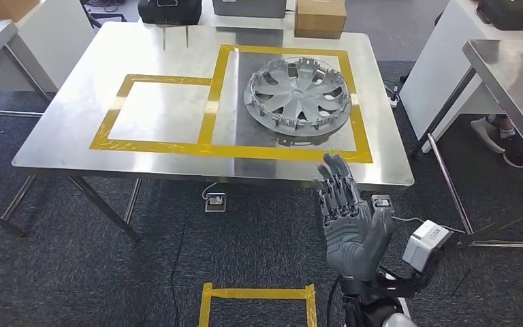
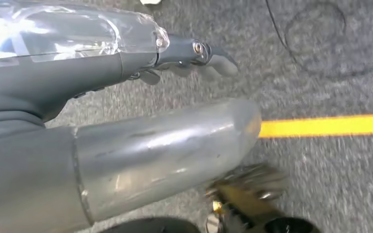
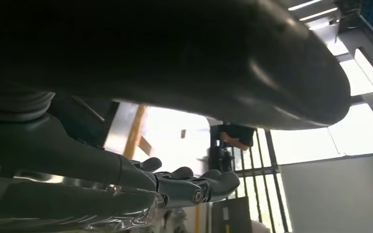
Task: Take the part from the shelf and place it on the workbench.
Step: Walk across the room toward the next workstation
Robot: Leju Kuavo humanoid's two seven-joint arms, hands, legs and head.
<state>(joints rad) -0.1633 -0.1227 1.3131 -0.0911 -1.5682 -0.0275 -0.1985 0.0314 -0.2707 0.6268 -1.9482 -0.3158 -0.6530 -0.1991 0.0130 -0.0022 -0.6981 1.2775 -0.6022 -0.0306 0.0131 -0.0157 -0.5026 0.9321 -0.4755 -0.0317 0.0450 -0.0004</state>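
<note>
The part, a grey wheel cover (image 1: 297, 100), lies flat on the steel bench (image 1: 75, 139), inside the larger of two rectangles marked out in yellow tape (image 1: 214, 92). Its near rim sits close to the front strip of that tape. Nothing touches it.

The right hand (image 1: 349, 221) is raised in front of the bench's near edge, held upright, fingers (image 1: 334, 174) stretched upward and spread apart, holding nothing. The fingertips overlap the bench edge in the head view, just short of the front tape strip. The wheel cover lies beyond them, apart from the fingers, slightly to the left of the hand's line. The right wrist view shows the same fingers (image 3: 213, 182) extended and bare, with bright windows behind.

The left hand (image 2: 194, 56) appears in the left wrist view over grey carpet (image 2: 320, 48), near a yellow floor line (image 2: 325, 125). Its fingers look loosely extended with nothing in them.

At the far bench edge stand a cardboard box (image 1: 320, 17) and a dark case (image 1: 169, 10). A person's shoe (image 1: 515, 157) shows on the floor at the right.
</note>
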